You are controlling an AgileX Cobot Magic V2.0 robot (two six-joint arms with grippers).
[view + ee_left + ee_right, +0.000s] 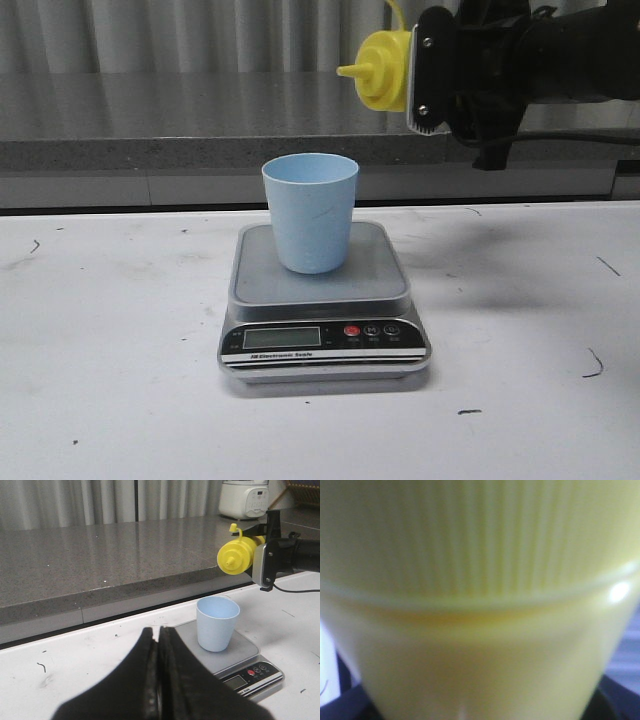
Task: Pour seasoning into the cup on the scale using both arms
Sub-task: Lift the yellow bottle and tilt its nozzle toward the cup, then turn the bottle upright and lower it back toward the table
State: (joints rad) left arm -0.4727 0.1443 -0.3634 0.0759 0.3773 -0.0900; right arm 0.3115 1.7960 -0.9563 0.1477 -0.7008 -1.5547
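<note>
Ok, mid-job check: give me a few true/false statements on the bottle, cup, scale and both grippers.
1. The cup stands upright on the scale. True.
2. The right gripper holds the bottle upright. False: it is held sideways, nozzle pointing toward the robot's left.
3. The left gripper grips the cup. False: it is shut on nothing, away from the cup.
4. The nozzle is higher than the cup's rim. True.
5. The cup lies tipped over. False: it stands upright.
</note>
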